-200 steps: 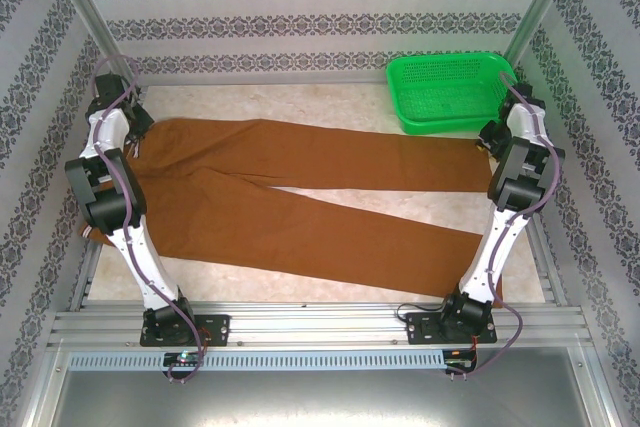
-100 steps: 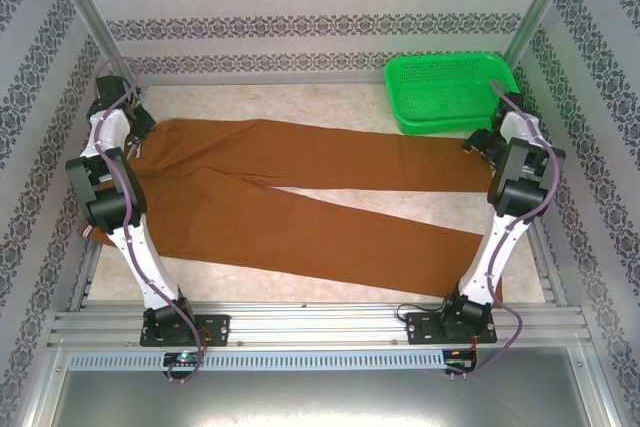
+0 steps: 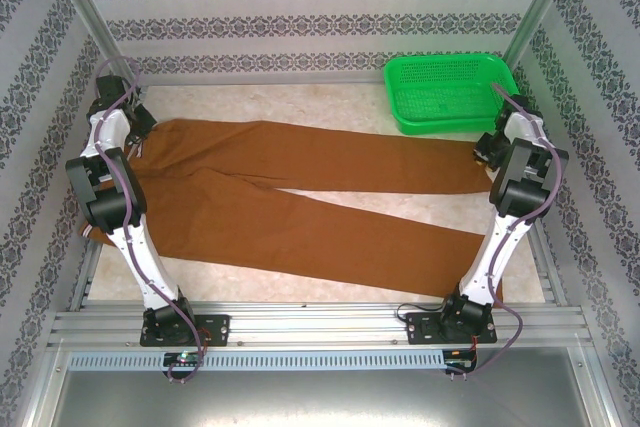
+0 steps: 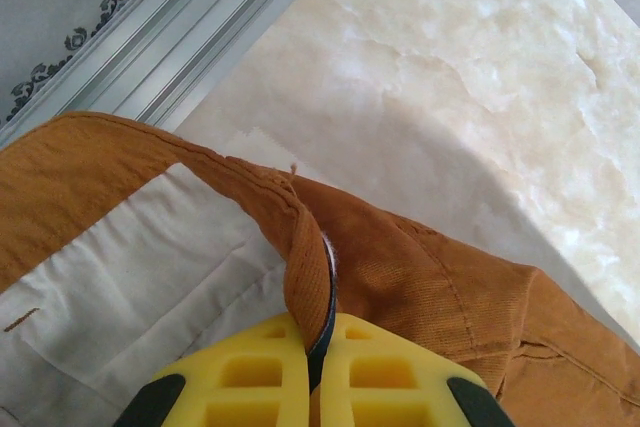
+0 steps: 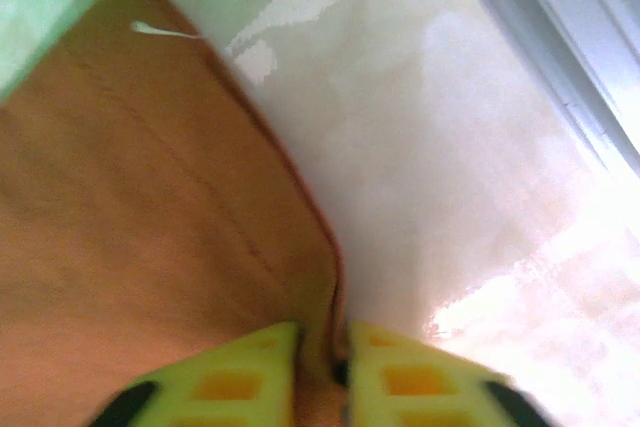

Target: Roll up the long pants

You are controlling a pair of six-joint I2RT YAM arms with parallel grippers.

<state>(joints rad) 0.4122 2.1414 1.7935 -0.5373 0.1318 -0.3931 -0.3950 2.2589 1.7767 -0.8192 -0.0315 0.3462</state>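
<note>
The long pants (image 3: 300, 197) lie flat on the table, rust-brown, with the waist at the left and both legs running right. My left gripper (image 3: 135, 129) is at the waist's far corner. In the left wrist view its yellow fingers (image 4: 260, 377) are shut on a raised fold of the waistband (image 4: 305, 267), with pale pocket lining (image 4: 130, 267) beside it. My right gripper (image 3: 486, 147) is at the end of the far leg. In the right wrist view its fingers (image 5: 245, 372) are pressed onto the hem edge of the pants (image 5: 150, 207).
A green plastic basket (image 3: 450, 92) stands at the back right, just behind the far leg's cuff and close to my right wrist. Aluminium frame rails (image 3: 300, 327) run along the table's sides and front. Bare marble tabletop (image 3: 300, 107) lies behind the pants.
The right wrist swung a little left and toward the back, then came back to the far leg's cuff. The left arm and the pants stayed put.
</note>
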